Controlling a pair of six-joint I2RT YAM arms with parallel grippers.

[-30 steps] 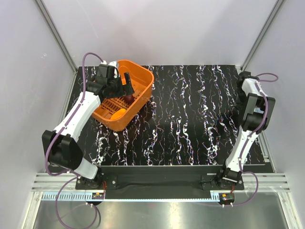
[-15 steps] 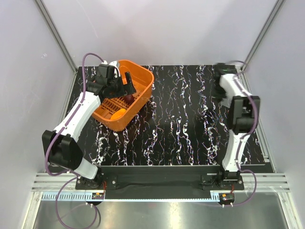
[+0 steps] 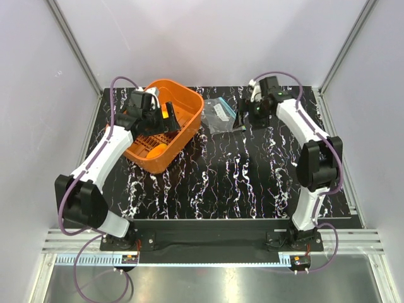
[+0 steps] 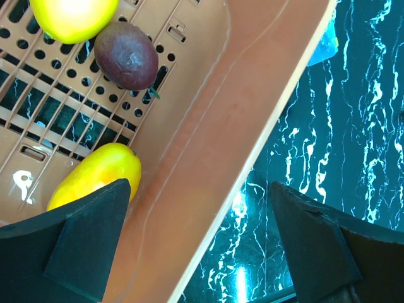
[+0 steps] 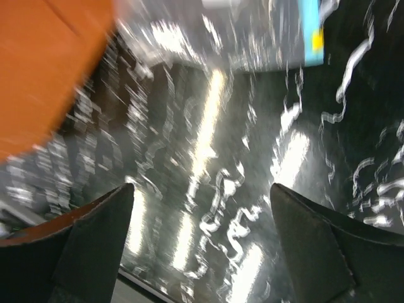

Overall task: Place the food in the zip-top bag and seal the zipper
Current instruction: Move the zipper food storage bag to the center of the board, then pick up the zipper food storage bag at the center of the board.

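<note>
While both arms reach toward the top of the overhead view, I see the left gripper (image 3: pixel 161 115) over the orange basket (image 3: pixel 192 104) at upper left, fingers spread wide, holding nothing. In its wrist view the basket's wall runs between the fingers; a dark purple fruit (image 4: pixel 126 55) lies at upper left, a yellow fruit (image 4: pixel 72 14) above it, a yellow-orange fruit (image 4: pixel 95 173) at lower left. The right gripper (image 3: pixel 243 118), upper centre, is likewise spread and empty, just right of the clear zip-top bag (image 3: pixel 219 113) lying flat on the black table (image 3: pixel 252 170) beside the basket. The blurred right wrist view shows the light-blue zipper (image 5: pixel 311 31) at upper right.
</note>
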